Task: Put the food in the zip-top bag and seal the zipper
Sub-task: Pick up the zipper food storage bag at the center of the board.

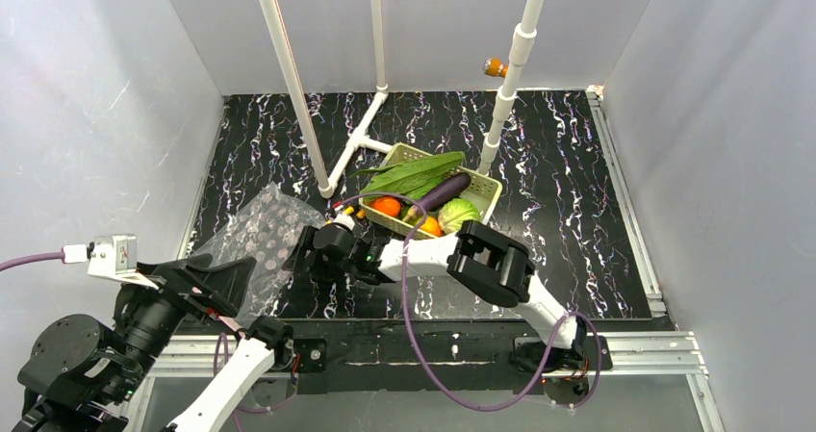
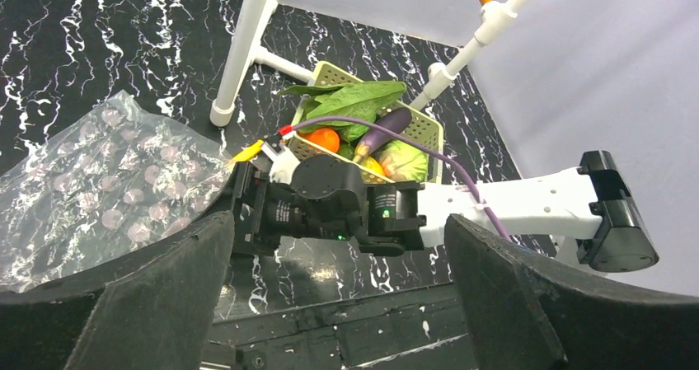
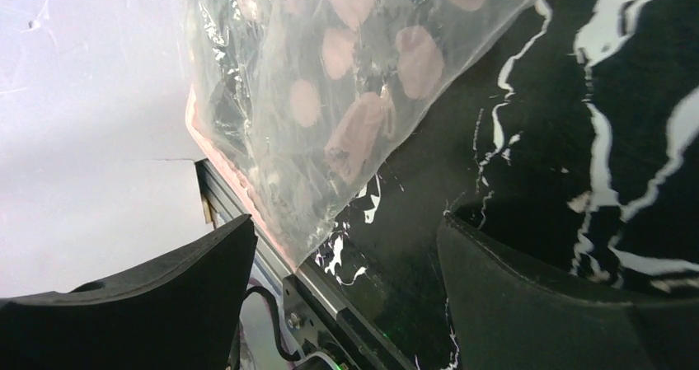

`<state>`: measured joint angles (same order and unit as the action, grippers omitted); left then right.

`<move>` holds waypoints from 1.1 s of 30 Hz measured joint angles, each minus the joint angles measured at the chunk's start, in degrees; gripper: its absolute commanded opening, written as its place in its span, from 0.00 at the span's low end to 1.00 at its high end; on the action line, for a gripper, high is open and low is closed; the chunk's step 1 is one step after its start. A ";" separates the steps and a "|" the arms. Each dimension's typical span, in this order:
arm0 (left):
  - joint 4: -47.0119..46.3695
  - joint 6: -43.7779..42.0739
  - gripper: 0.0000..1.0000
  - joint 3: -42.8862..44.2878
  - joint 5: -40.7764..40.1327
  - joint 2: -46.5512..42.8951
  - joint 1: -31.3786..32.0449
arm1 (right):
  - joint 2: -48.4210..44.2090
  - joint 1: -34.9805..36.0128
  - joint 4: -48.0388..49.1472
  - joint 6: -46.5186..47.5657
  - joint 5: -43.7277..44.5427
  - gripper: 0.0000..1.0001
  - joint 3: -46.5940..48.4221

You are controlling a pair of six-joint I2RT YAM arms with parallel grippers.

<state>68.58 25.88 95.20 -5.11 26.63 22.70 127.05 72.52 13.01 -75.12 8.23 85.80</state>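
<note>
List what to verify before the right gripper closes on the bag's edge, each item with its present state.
1. Right gripper open: ok, jaws apart, nothing gripped.
2. Left gripper open: ok, nothing held.
3. Zipper in the right wrist view: ok, the pink strip runs along the zip-top bag's edge ahead of the fingers.
4. Bag mouth open: cannot tell.
5. Food within sight: ok, the eggplant, green leaves and cabbage lie in the basket.
6. Bag held steady: not ok, neither gripper holds it.
</note>
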 measured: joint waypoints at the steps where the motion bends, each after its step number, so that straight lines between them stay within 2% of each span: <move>1: 0.02 -0.22 1.00 0.00 0.07 0.00 0.00 | 0.86 -0.07 0.08 0.21 -0.91 0.84 0.84; 6: 0.10 -0.46 0.99 -0.13 -0.35 0.02 0.00 | 3.28 -0.84 -0.43 0.05 -5.34 0.67 5.31; 14: 1.00 -0.80 0.99 0.18 -1.37 0.14 0.00 | 7.67 -3.82 -0.02 -1.90 -12.70 0.46 9.12; 16: 1.62 -0.82 0.99 0.81 -1.50 0.55 0.00 | 9.95 -4.45 -0.86 -2.09 -14.53 0.34 12.16; 18: 2.19 -0.97 1.00 1.99 -1.50 1.48 0.00 | 11.62 -5.01 -1.92 -2.14 -15.91 0.15 14.61; 21: 2.26 -1.25 0.99 2.53 -1.50 2.45 0.00 | 12.22 -5.49 -3.28 -1.52 -17.23 0.01 15.75; 25: 2.70 -1.88 0.99 2.60 -1.50 3.53 0.00 | 12.16 -5.54 -3.45 0.25 -18.40 0.01 15.76; 28: 3.63 -2.62 0.99 2.76 -1.47 4.35 0.00 | 10.53 -5.66 -3.88 6.40 -19.69 0.01 14.24; 33: 4.97 -3.81 1.00 1.38 -1.43 4.97 -0.02 | -0.46 -6.56 -7.69 18.32 -22.93 0.01 7.85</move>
<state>73.55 22.07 96.58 -6.55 31.60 22.68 126.58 65.96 5.32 -56.80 -14.70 93.66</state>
